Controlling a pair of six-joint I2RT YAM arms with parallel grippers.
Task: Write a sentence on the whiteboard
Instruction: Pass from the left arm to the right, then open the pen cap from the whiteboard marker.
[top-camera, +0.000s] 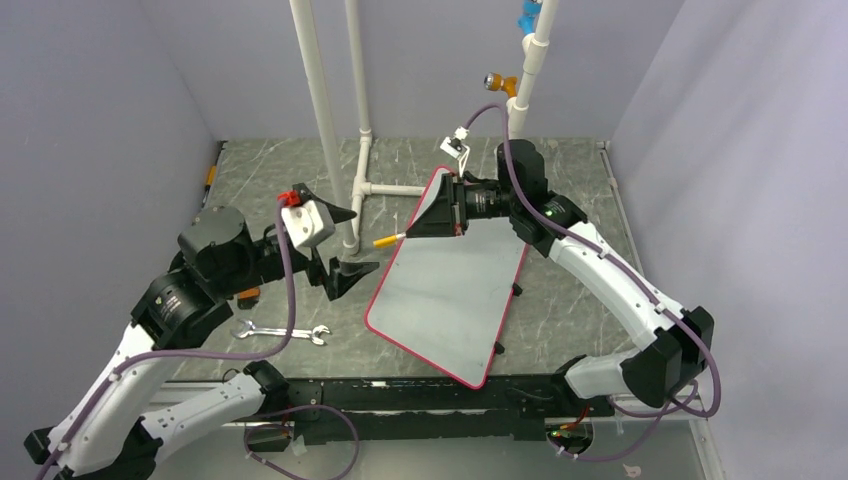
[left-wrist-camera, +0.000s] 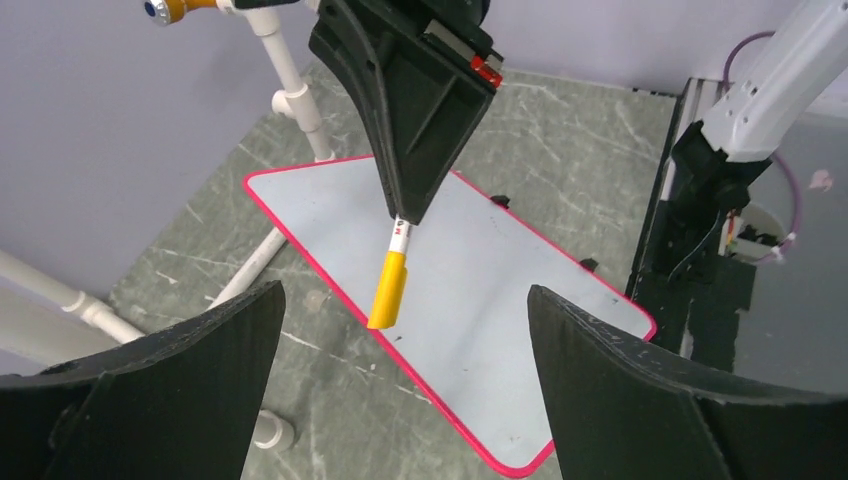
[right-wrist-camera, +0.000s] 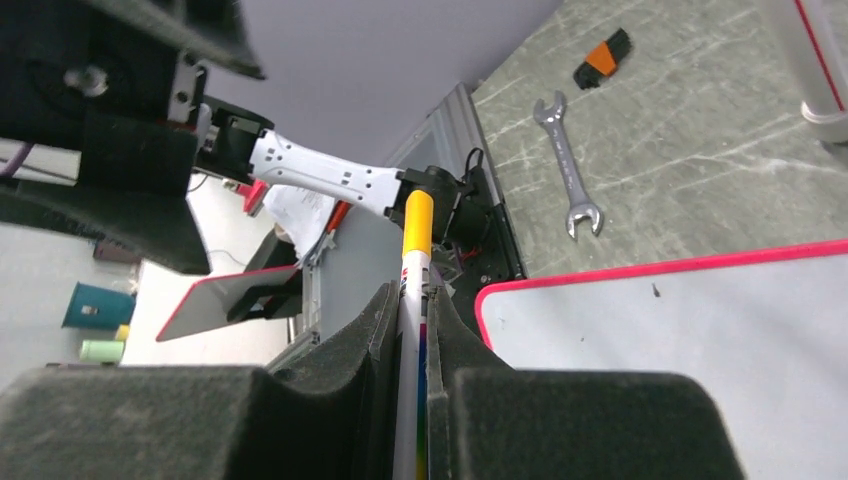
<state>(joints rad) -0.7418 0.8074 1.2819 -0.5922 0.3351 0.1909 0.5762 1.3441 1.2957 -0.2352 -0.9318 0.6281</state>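
The whiteboard (top-camera: 450, 290) lies flat on the table, pale grey with a red rim. No sentence shows on its face (left-wrist-camera: 480, 290), only a few small dark specks. My right gripper (top-camera: 410, 232) hovers over the board's far left corner, shut on a white marker (right-wrist-camera: 417, 240) whose yellow cap (left-wrist-camera: 388, 290) points left, toward the left arm. In the left wrist view the cap hangs over the board's left edge. My left gripper (top-camera: 352, 242) stands open just left of the cap, its fingers either side of the cap's line and apart from it. The whiteboard (right-wrist-camera: 680, 330) also fills the lower right of the right wrist view.
A white pipe frame (top-camera: 330, 130) stands at the back, its foot between my left gripper and the board. A steel wrench (top-camera: 282, 333) lies on the table near the left arm. A small orange-and-black object (right-wrist-camera: 603, 58) lies beyond it.
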